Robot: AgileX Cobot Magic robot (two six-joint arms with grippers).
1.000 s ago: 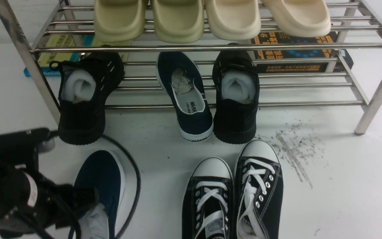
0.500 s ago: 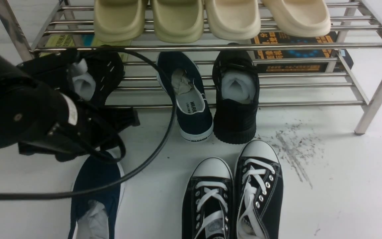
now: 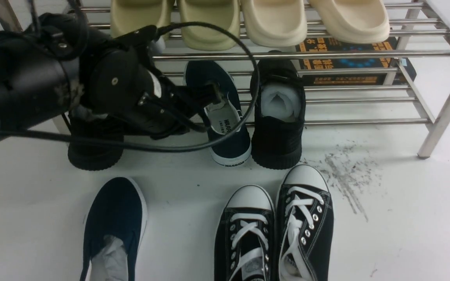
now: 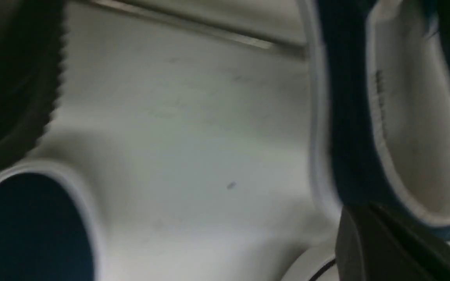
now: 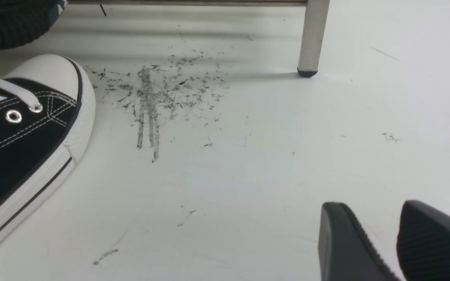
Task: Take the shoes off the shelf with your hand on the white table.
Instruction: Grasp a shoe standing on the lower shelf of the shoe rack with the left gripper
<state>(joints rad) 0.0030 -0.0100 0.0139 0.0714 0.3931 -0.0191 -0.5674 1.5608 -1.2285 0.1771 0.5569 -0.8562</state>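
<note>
1. The navy blue canvas slip-on shoe with a white sole [image 3: 227, 134] lies on the lower tier of the shiny steel-bar shelf [image 3: 365, 121], heel nearest, just left of a black knit sneaker [image 3: 277, 136].
2. The black left gripper [image 3: 211, 93] is at the shoe's opening. It is shut. It should straddle the collar before clamping.
3. Lift the shoe clear of the bars, then set it beside its navy mate [image 3: 113, 214] on the white table [image 3: 404, 218].
4. The right gripper [image 5: 399, 238] is slightly spread and empty.

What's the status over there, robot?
Left gripper at the mouth of the navy shoe on the shelf, jaws shut. Right gripper empty over the table. Other navy shoe already down. Black knit sneaker close beside.
</note>
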